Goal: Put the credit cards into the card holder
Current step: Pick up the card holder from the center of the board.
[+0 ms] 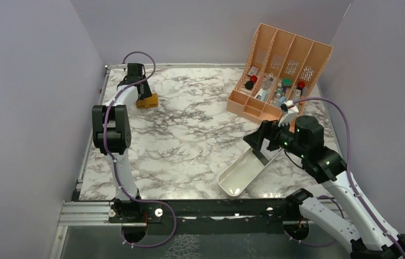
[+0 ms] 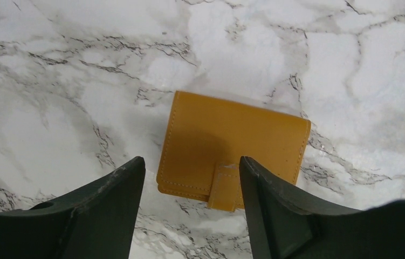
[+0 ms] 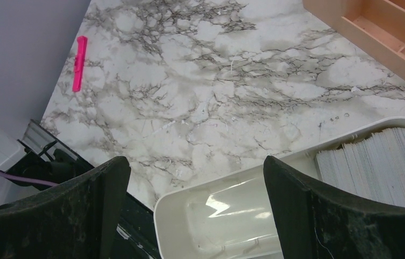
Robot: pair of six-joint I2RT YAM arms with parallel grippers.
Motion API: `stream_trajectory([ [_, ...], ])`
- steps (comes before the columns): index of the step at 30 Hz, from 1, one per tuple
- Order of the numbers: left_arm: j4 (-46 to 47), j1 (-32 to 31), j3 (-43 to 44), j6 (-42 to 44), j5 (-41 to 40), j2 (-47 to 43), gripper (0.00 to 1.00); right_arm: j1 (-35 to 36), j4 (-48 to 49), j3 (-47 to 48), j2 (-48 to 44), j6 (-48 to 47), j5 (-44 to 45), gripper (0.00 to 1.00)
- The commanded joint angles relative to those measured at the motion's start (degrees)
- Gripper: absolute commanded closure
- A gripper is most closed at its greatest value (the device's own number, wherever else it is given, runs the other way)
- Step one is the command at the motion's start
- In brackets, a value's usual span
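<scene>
While the left jaws stand apart and empty over the card holder (image 2: 232, 145), which lies folded shut and flat at the far left of the surface (image 2: 54, 81), a low pinch from you could skid it away or snag its tab (image 2: 224, 186) instead of opening it. To the right, the right jaws gape wide, holding nothing, above the white tray (image 3: 221, 216) where the credit cards (image 3: 375, 164) sit tightly stacked; close there and you could lift several together or tip the tray.
</scene>
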Motion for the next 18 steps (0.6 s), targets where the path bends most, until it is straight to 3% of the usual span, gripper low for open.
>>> stream_trajectory([
  [1, -0.7, 2.8, 2.0, 0.0, 7.6, 1.5, 0.36, -0.4, -1.3, 1.7, -1.3, -0.9, -0.6, 0.00],
  [6, -0.5, 4.8, 2.3, 0.2, 15.0, 3.2, 0.38, -0.4, -1.6, 1.6, -1.9, -0.8, -0.6, 0.00],
  [13, -0.1, 5.7, 1.7, -1.8, 18.9, 5.5, 0.42, -0.4, -1.8, 0.6, -2.4, -0.4, -0.6, 0.00],
  [14, -0.1, 5.7, 1.7, -2.0, 19.8, 5.8, 0.46, -0.4, -1.7, 0.5, -2.5, -0.3, -0.5, 0.00],
  [18, -0.1, 5.7, 0.8, -3.8, 22.2, 4.9, 0.84, -0.4, -1.9, 0.3, -2.2, 0.0, 0.6, 0.00],
])
